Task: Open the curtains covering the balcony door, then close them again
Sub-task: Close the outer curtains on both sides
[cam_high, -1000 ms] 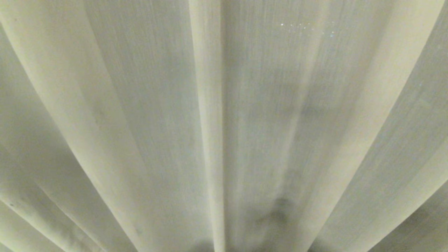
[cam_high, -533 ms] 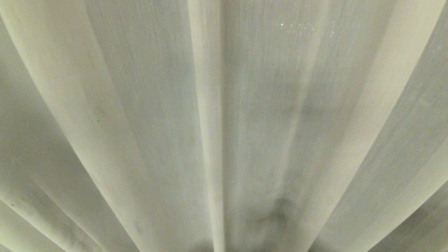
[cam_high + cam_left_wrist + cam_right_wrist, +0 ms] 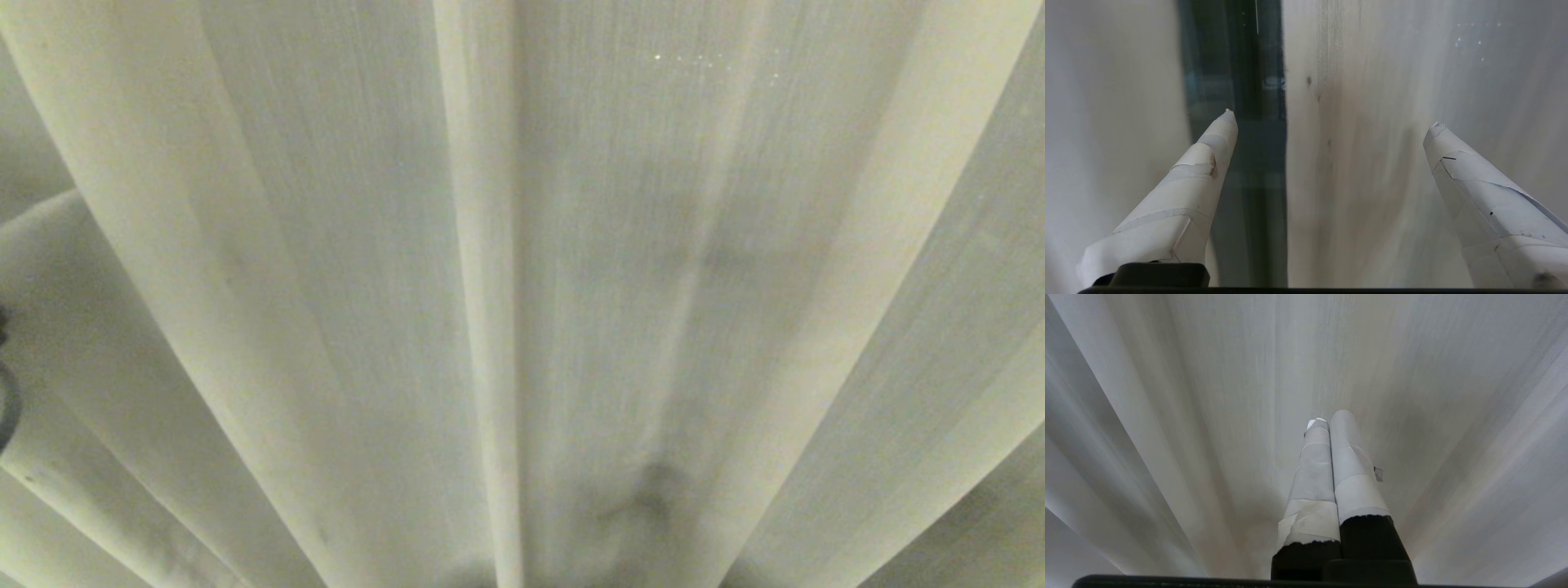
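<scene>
- The curtains [image 3: 522,286] fill the whole head view, cream cloth hanging in long pleats that fan outward from the lower middle.
- One narrow, bright fold [image 3: 482,245] runs straight up the centre, with broader pleats leaning away on both sides.
- Faint grey smudges mark the cloth low down, just right of that central fold.
- At the far left edge of the head view, a dark curved part [image 3: 6,404] peeks in beside a rounded bulge of fabric; too little shows to say what it is.
- Over to the left wrist view: the left pincer [image 3: 1331,122] is spread wide, its two white-taped fingers [image 3: 1204,163] far apart and gripping nothing.
- Between the two curtain panels a slim dark gap stands open, and through it shows the glass of the balcony door [image 3: 1237,81], reflective and dim.
- The tip of one taped finger is in front of that gap; the other sits in front of the panel on the far side.
- The straight hemmed edge of that panel [image 3: 1290,163] borders the gap, with a few small dark spots on the weave.
- Whether either fingertip touches the cloth, I cannot tell.
- Now the right wrist view: the right pincer [image 3: 1327,420] is closed tight, its taped fingers [image 3: 1351,465] pressed together with nothing between them.
- It points at pleated curtain [image 3: 1208,396] and holds no fabric.
</scene>
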Robot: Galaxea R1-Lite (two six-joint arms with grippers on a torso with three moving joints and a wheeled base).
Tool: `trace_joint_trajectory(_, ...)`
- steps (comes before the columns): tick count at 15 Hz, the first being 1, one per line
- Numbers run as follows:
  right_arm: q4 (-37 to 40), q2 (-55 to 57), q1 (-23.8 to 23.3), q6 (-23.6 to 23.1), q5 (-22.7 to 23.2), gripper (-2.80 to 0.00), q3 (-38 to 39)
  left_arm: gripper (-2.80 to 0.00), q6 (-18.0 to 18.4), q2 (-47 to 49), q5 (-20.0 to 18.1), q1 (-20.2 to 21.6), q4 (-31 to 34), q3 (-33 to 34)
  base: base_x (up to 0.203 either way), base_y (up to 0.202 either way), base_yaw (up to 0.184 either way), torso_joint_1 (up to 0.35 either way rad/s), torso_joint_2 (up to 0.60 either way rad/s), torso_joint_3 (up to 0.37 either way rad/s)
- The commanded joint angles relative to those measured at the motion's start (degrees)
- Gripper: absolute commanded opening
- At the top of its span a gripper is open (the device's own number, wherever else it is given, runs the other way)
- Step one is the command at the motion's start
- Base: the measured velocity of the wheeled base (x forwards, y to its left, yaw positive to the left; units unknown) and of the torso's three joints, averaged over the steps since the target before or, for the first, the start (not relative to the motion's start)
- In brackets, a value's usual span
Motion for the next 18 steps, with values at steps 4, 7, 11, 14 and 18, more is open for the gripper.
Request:
trace_joint_trajectory(4, 0.0, 0.0, 0.0, 0.0, 0.0, -2.80, 0.0, -2.80, 0.0, 4.1, -2.0, -0.1, -0.8, -0.6, 0.000, 0.000, 0.000, 0.000, 0.00, 0.000)
trace_joint_trajectory(7, 0.0, 0.0, 0.0, -0.1, 0.0, -2.80, 0.0, -2.80, 0.0, 5.5, -2.2, -0.5, -1.3, -1.6, 0.000, 0.000, 0.000, 0.000, 0.00, 0.000)
trace_joint_trajectory(11, 0.0, 0.0, 0.0, -0.1, 0.0, -2.80, 0.0, -2.80, 0.0, 5.5, -2.7, -0.6, -1.3, -2.0, 0.000, 0.000, 0.000, 0.000, 0.00, 0.000)
trace_joint_trajectory(14, 0.0, 0.0, 0.0, 0.0, 0.0, -2.80, 0.0, -2.80, 0.0, 5.3, -2.6, -0.5, -1.3, -2.8, 0.000, 0.000, 0.000, 0.000, 0.00, 0.000)
trace_joint_trajectory(18, 0.0, 0.0, 0.0, 0.0, 0.0, -2.80, 0.0, -2.80, -0.2, 5.2, -1.7, 0.4, -1.2, -5.0, 0.000, 0.000, 0.000, 0.000, 0.00, 0.000)
